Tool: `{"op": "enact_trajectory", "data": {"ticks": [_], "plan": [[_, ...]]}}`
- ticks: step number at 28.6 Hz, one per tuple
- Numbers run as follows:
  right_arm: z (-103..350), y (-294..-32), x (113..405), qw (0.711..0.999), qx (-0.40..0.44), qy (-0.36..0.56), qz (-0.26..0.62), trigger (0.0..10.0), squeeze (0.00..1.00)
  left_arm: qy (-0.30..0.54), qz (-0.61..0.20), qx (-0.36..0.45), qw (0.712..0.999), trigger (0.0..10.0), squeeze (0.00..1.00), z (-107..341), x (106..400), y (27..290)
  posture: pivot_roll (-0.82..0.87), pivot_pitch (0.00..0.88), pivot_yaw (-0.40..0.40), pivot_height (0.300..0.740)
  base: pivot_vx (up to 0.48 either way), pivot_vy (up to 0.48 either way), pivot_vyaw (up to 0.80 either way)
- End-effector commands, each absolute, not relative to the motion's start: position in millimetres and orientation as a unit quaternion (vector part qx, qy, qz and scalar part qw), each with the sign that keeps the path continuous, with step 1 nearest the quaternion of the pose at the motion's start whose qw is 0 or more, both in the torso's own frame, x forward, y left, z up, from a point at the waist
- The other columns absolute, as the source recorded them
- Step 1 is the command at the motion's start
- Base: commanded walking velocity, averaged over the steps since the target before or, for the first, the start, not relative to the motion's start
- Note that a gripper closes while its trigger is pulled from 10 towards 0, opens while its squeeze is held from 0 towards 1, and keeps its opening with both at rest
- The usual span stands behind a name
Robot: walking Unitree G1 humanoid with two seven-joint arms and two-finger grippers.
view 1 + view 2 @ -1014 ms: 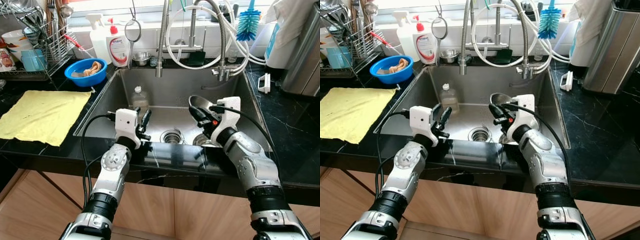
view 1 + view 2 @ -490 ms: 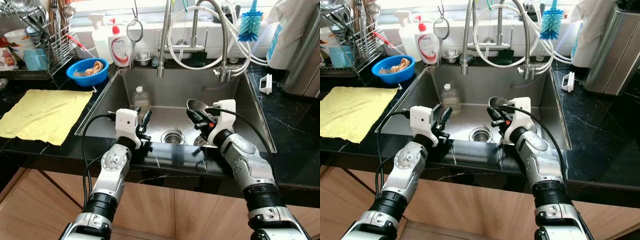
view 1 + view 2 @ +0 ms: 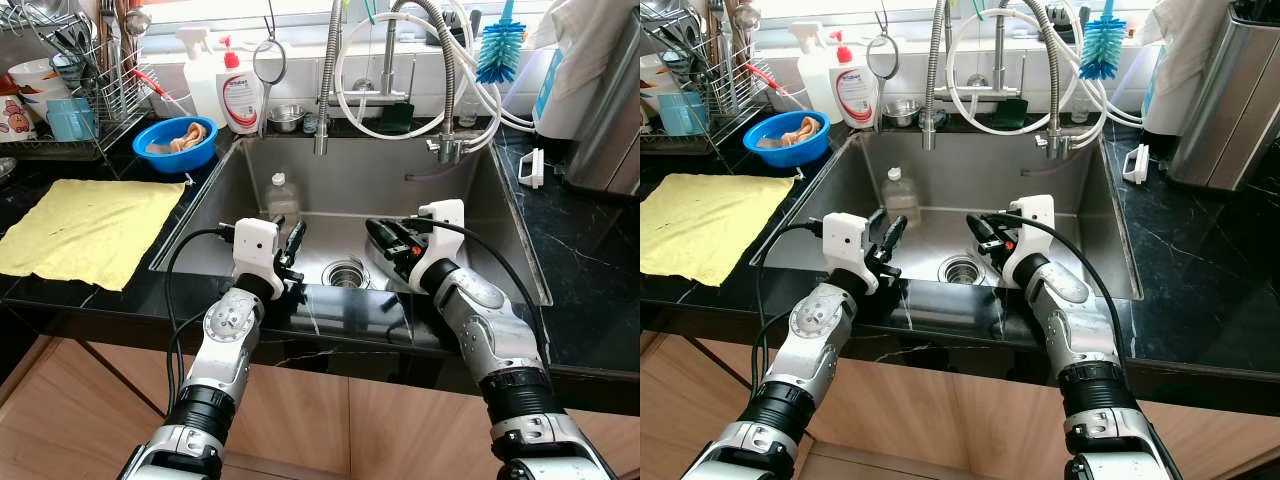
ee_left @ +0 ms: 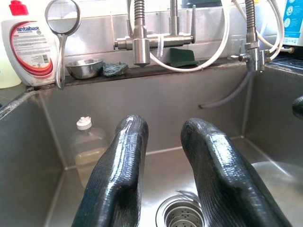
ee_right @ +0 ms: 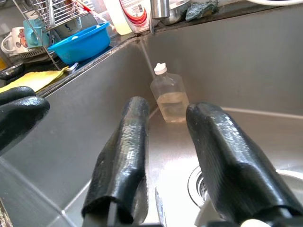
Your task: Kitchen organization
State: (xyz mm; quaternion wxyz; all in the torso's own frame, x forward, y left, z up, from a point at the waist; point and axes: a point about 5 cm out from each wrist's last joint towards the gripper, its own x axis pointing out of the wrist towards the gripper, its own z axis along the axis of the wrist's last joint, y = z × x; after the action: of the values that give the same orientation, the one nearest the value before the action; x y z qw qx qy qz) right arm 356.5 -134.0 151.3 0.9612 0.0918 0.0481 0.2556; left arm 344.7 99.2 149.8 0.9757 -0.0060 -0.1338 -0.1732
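Both grippers reach into the steel sink [image 3: 205, 215] from its front edge. My left gripper [image 3: 285, 232] hovers open over the left part, left of the drain [image 3: 345, 272], fingers [image 4: 123, 161] pointing at the back wall. My right gripper [image 3: 385, 238] hangs open just right of the drain, aimed at a clear plastic bottle [image 3: 281, 193] with a white cap that stands in the back-left corner. That bottle [image 5: 170, 97] lies straight ahead between the right fingers [image 5: 130, 151]. A shiny metal bowl [image 4: 277, 177] rests on the sink floor under the right gripper.
A yellow cloth [image 3: 90, 225] lies on the black counter left of the sink, with a blue bowl [image 3: 175, 145] and a dish rack [image 3: 70, 90] behind it. Soap bottles [image 3: 240, 95], a small steel bowl [image 3: 287, 117], the spring faucet [image 3: 325, 80] and hoses line the back ledge.
My right gripper has swung left and down toward the drain, and the shiny bowl seen at its fingertips no longer shows there. The left gripper has held still. The camera shifted slightly.
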Motion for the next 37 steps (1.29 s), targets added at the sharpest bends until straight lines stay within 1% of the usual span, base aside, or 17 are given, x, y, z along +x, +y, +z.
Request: {"op": "enact_trajectory", "data": {"ticks": [1,9,11,14,17,19,20,23,25,27,29,34,37], "plan": [[143.7,-129.5,353.6,0.96,0.089,0.059,0.258,10.0,0.0,-0.138,-0.175,0.002,0.975,10.0,0.0,152.7,347.1,100.0,-0.21,0.0,0.095,0.74,0.0,0.0,0.0],[156.3,-131.4,355.0,0.97,0.061,0.03,0.232,10.0,0.0,-0.138,-0.178,0.002,0.974,10.0,0.0,152.5,347.2,99.2,-0.22,0.0,0.101,0.74,0.0,0.0,0.0],[167.6,-135.5,355.2,0.979,0.023,0.012,0.204,10.0,0.0,-0.138,-0.181,0.002,0.974,10.0,0.0,152.1,346.9,97.8,-0.23,0.0,0.103,0.74,0.0,0.0,0.0],[176.4,-139.7,355.2,0.983,0.01,-0.001,0.183,10.0,0.0,-0.137,-0.182,0.001,0.974,10.0,0.0,152.0,346.8,97.4,-0.23,0.0,0.103,0.74,0.0,0.0,0.0],[203.3,-153.6,354.3,0.99,-0.02,-0.044,0.134,10.0,0.0,-0.137,-0.182,0.001,0.974,10.0,0.0,152.1,347.1,97.3,-0.24,0.0,0.109,0.74,0.0,0.0,0.0],[221.6,-163.6,352.1,0.989,-0.065,-0.088,0.096,10.0,0.0,-0.137,-0.182,0.001,0.974,10.0,0.0,152.2,347.3,97.7,-0.24,0.0,0.111,0.74,0.0,0.0,0.0],[223.3,-164.3,351.6,0.989,-0.07,-0.093,0.092,10.0,0.0,-0.137,-0.182,0.001,0.974,10.0,0.0,152.2,347.3,97.8,-0.24,0.0,0.111,0.74,0.0,0.0,0.0],[233.6,-172.9,345.6,0.989,-0.038,-0.128,0.06,10.0,0.0,-0.143,-0.172,0.001,0.975,10.0,0.0,154.9,348.3,100.7,-0.25,0.0,0.117,0.74,0.0,0.0,0.0],[222.1,-184.2,334.1,0.99,-0.039,-0.134,0.019,10.0,0.0,-0.155,-0.148,0.002,0.977,10.0,0.0,159.6,349.4,107.6,-0.25,0.0,0.126,0.74,0.0,0.0,0.0],[213.8,-185.0,329.7,0.992,-0.032,-0.122,0.014,10.0,0.0,-0.155,-0.137,0.0,0.978,10.0,0.0,159.5,349.7,111.0,-0.25,0.0,0.127,0.74,0.0,0.0,0.0],[200.4,-186.3,317.4,0.994,-0.03,-0.107,-0.007,10.0,0.0,-0.151,-0.131,0.001,0.98,10.0,0.0,159.0,350.0,118.1,-0.25,0.0,0.138,0.74,0.0,0.0,0.0],[196.9,-189.4,310.3,0.993,-0.022,-0.112,-0.029,10.0,0.0,-0.155,-0.119,-0.002,0.981,10.0,0.0,160.7,350.3,123.3,-0.26,0.0,0.145,0.74,0.0,0.0,0.0],[199.4,-186.9,312.0,0.992,-0.02,-0.119,-0.028,10.0,0.0,-0.16,-0.116,-0.003,0.98,10.0,0.0,162.7,351.1,120.6,-0.26,0.0,0.149,0.74,0.0,0.0,0.0]]}}
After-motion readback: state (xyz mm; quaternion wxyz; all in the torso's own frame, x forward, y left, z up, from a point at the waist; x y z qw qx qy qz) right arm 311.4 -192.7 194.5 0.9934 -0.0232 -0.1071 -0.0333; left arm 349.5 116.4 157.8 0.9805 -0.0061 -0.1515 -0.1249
